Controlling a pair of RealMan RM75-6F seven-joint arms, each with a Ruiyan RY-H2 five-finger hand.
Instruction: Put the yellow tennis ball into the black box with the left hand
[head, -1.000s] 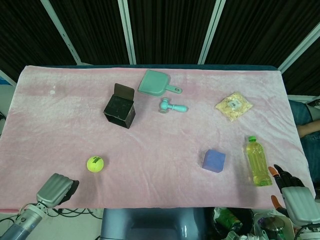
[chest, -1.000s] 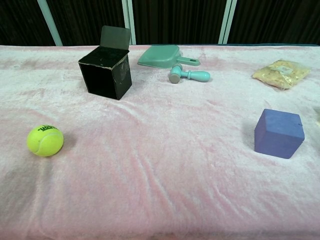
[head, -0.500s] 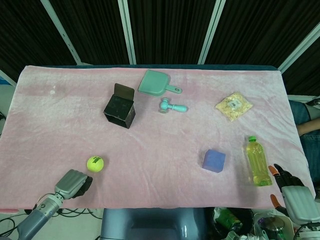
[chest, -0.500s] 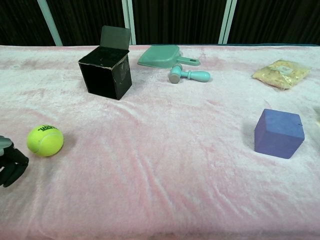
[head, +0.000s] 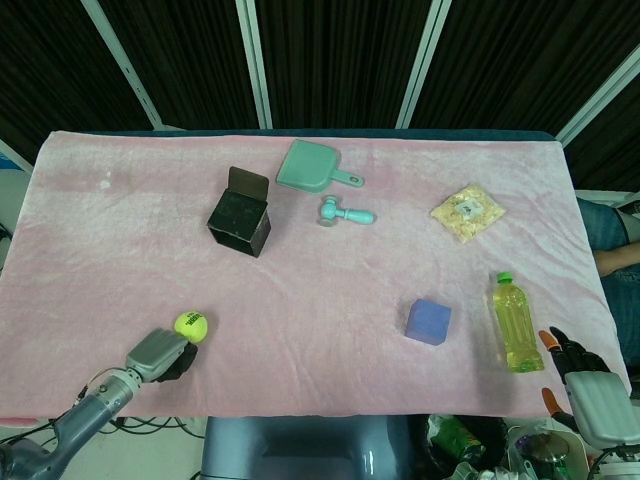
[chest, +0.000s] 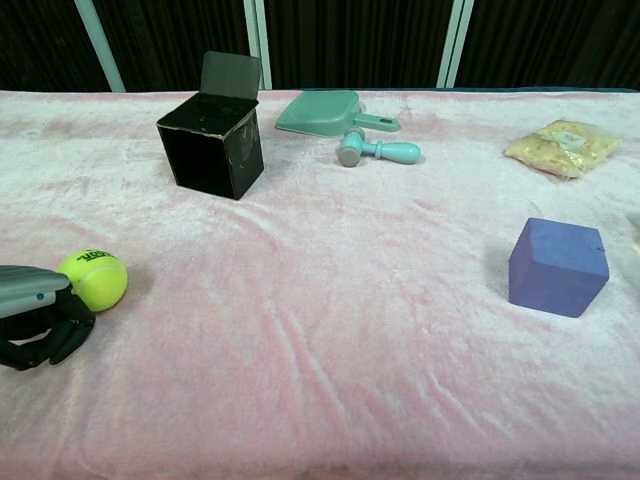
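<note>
The yellow tennis ball (head: 191, 324) (chest: 95, 278) lies on the pink cloth near the front left. My left hand (head: 160, 354) (chest: 38, 320) is just in front of and left of the ball, its dark fingers curled downward and holding nothing. The black box (head: 240, 215) (chest: 211, 145) stands open-topped with its lid flap up, further back from the ball. My right hand (head: 590, 385) is off the table's front right corner, fingers apart, holding nothing; the chest view does not show it.
A teal dustpan (head: 312, 166) and teal toy hammer (head: 345, 213) lie to the right of the box. A snack bag (head: 467, 213) sits at the back right. A purple cube (head: 429, 322) and a green-capped bottle (head: 516, 323) are at the front right.
My left hand has moved in from the front left edge toward the tennis ball and now sits right beside it. The ball, the box and the right hand have not moved.
</note>
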